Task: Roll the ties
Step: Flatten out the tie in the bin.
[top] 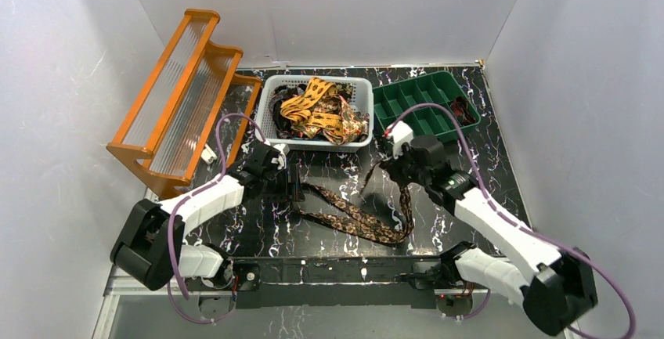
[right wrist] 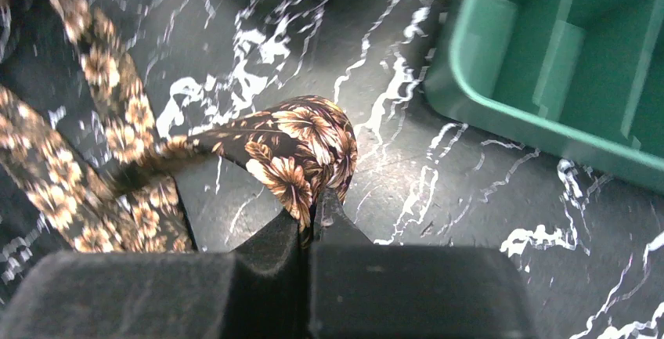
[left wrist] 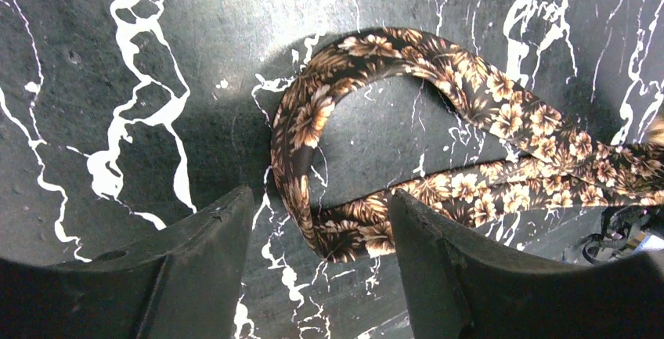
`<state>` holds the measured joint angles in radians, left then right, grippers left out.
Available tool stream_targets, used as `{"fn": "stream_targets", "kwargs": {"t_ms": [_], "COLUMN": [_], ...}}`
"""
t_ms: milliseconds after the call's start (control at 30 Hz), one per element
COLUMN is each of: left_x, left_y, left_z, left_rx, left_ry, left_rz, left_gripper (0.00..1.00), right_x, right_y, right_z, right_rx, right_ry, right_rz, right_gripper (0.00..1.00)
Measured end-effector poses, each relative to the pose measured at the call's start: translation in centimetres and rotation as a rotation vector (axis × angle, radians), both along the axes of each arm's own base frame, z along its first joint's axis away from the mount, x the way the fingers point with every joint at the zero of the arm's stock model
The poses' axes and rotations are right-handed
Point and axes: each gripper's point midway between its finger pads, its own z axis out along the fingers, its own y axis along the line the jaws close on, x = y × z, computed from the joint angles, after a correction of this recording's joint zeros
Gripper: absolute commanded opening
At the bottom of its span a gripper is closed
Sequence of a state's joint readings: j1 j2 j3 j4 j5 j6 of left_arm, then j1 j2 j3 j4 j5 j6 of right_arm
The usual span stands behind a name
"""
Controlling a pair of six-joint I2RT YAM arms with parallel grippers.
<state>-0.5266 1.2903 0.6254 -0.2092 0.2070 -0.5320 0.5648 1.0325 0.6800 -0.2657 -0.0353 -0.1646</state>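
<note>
Now — right tool [right wrist: 313, 207] pinching tie [right wrist: 301, 139], end hidden | left tool [left wrist: 319, 198] spread, gripping nothing

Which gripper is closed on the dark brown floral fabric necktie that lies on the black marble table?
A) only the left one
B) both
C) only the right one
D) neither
C: the right gripper pinches a folded end of the dark brown floral necktie between shut fingers, while the left gripper has its fingers wide apart.

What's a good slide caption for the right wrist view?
Right gripper pinching the folded end of a floral tie, green tray beside it.
</note>
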Motion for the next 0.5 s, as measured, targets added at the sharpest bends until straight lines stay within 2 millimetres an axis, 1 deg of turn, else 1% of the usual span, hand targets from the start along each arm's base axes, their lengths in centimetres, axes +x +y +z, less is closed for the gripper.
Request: {"fn": "stream_targets", "kwargs": {"t_ms": [67,133,267,367,400,500], "left_x": [0.3,0.5,0.7,0.9,1.0,1.4], "left_y": [0.0,0.0,0.1,0.3,0.3,0.4], "left_z": [-0.2,-0.6,-1.5,-2.0,-2.0,-1.8], "left_rx": [0.010,0.025,0.052,0.068,0.071,0.084], "left_ry": [0.004,0.010,0.023,0.024,0.020,0.001], "left_rz": [0.001,-0.001,-0.011,-0.017,-0.018,-0.021], "left_gripper": [0.50,0.39,0.22,0.04,0.00,0.00], "right_x": [0.2,0.3,0.5,1.2,1.5,2.2], "right_y": [-0.7,-1.8,-4.5,-6.3,-6.8,-8.4], "right_z": [1.5,2.3,3.2,3.9,3.8,2.9], "right_rx": [0.092,0.177,0.353,0.472,0.501,0.550], "right_ry": [-0.035,-0.043,-0.027,-0.007,0.005,0.067], "right_rz": [-0.125,-0.259,-0.534,-0.707,-0.753,-0.870], "right_gripper": [0.01,0.01,0.01,0.01,0.01,0.01]}}
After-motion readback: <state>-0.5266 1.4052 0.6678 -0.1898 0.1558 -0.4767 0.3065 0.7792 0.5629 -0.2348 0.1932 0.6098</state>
